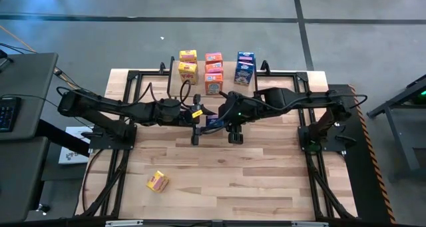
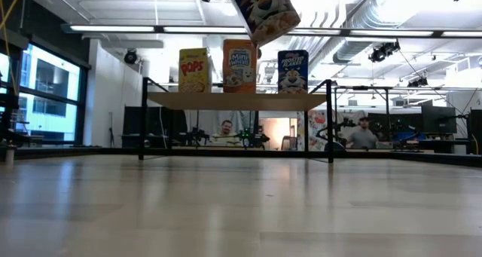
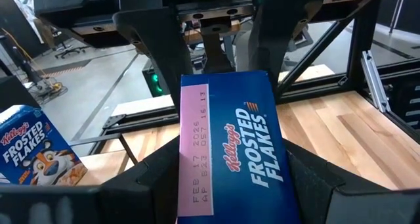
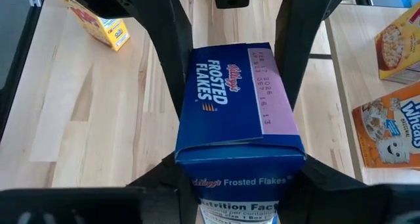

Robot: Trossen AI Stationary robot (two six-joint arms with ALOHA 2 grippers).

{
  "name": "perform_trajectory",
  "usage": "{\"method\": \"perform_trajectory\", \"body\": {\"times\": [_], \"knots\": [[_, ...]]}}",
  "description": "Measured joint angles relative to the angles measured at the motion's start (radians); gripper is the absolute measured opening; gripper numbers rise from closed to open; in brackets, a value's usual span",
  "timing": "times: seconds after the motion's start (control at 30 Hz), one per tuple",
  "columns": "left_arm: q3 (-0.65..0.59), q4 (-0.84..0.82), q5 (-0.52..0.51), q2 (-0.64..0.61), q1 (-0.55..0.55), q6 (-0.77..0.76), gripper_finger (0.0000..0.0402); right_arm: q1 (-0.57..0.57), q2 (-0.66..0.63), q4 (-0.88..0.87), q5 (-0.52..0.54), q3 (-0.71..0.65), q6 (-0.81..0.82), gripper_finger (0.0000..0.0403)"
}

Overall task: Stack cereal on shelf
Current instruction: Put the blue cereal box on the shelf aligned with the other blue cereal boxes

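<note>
Box [image 1: 214,121] held between both grippers.

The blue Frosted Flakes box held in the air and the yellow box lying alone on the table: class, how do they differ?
The blue Frosted Flakes box hangs tilted between both pincers; the yellow box lies untouched on the table. The first is mid-table, the second towards the front-left corner. Both are small cereal boxes off the shelf.
</note>
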Motion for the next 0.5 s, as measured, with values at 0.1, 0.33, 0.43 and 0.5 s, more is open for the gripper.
{"method": "perform_trajectory", "body": {"times": [0.1,0.33,0.43,0.5], "knots": [[0.0,-0.001,0.0,0.0,0.0,0.0,0.0197,0.0,0.0,0.0,0.0,0.0,0.0,0.0136],[0.0,0.0,0.008,0.0,0.0,0.0,0.0197,0.0,0.0,0.0,-0.001,0.0,0.0,0.0136],[0.0,0.005,0.034,0.0,0.001,-0.001,0.0198,0.0,-0.001,0.0,-0.002,0.0,0.0,0.0136],[0.0,0.005,0.049,0.0,0.001,-0.004,0.0198,0.001,-0.001,0.0,-0.003,0.0,0.0,0.0136]]}}
